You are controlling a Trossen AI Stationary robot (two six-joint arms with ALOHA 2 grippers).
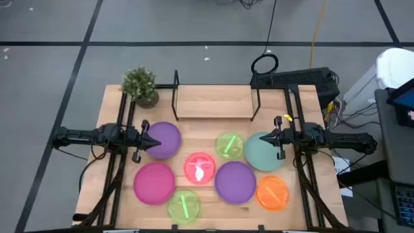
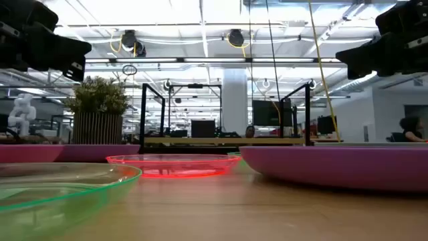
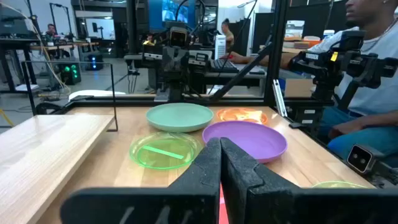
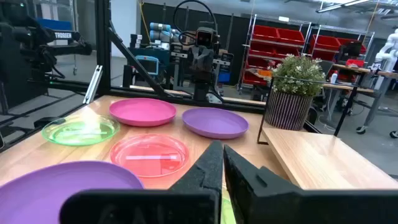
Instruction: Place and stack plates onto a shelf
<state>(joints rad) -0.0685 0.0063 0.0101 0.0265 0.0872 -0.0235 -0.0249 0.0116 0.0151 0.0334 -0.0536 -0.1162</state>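
Shelf [image 1: 213, 101] bare at tabletop [image 1: 116, 103] rear edge; 8 plates [image 1: 235, 181] crowd the front half; left claw [image 1: 155, 143] and right claw [image 1: 264, 138] shut, empty, at opposite sides.

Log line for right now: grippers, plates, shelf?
left gripper: shut, over purple plate | right gripper: shut, over teal plate | shelf: bare | plates: all on table

Left pincer [image 1: 157, 143] closed, right pincer [image 1: 264, 138] closed, facing inward
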